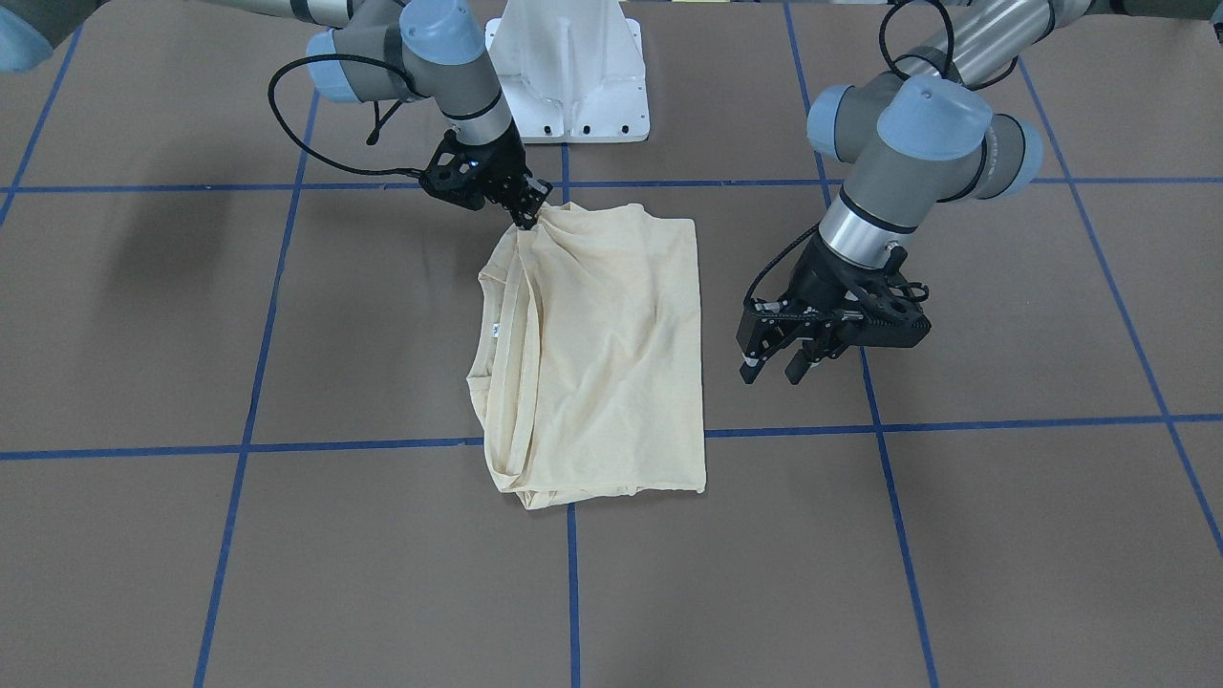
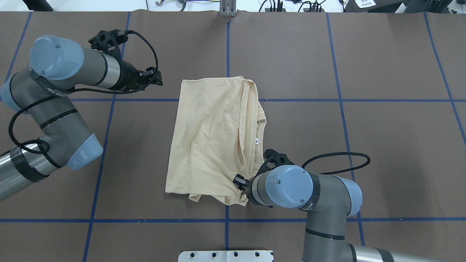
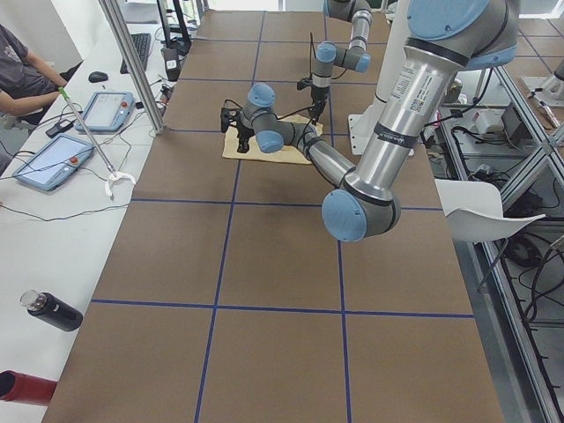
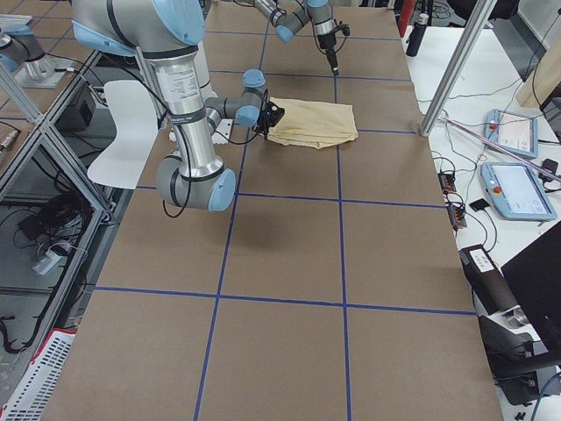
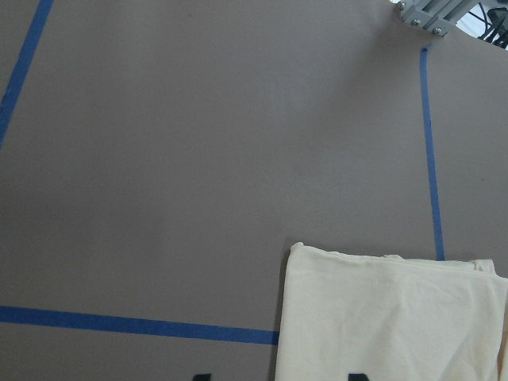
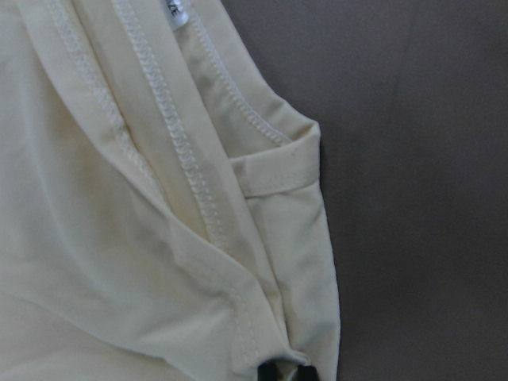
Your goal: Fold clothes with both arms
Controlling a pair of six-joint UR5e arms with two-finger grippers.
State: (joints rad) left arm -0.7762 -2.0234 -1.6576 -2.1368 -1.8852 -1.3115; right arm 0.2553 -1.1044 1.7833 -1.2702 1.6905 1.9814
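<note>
The cream-yellow shirt point(image 1: 602, 354) lies folded into a rough rectangle at the table's middle point(image 2: 211, 138). Its print is hidden. The small white neck label point(image 1: 496, 331) shows by the collar. My right gripper point(image 1: 527, 218) is closing on the shirt's corner nearest the robot's base and bunches the cloth there. It also shows in the overhead view point(image 2: 238, 181). The right wrist view shows hems and collar point(image 6: 119, 238) running into the closing fingertips. My left gripper point(image 1: 772, 371) is open and empty, above the table beside the shirt's other long edge point(image 2: 156, 78). The left wrist view shows a shirt corner point(image 5: 397, 317).
The white pedestal base point(image 1: 571, 76) stands just behind the shirt. Blue tape lines point(image 1: 573, 573) grid the brown table. An operators' desk with tablets point(image 3: 53, 159) and a person runs along the table's far side, and a metal post point(image 4: 456, 61) stands at that edge.
</note>
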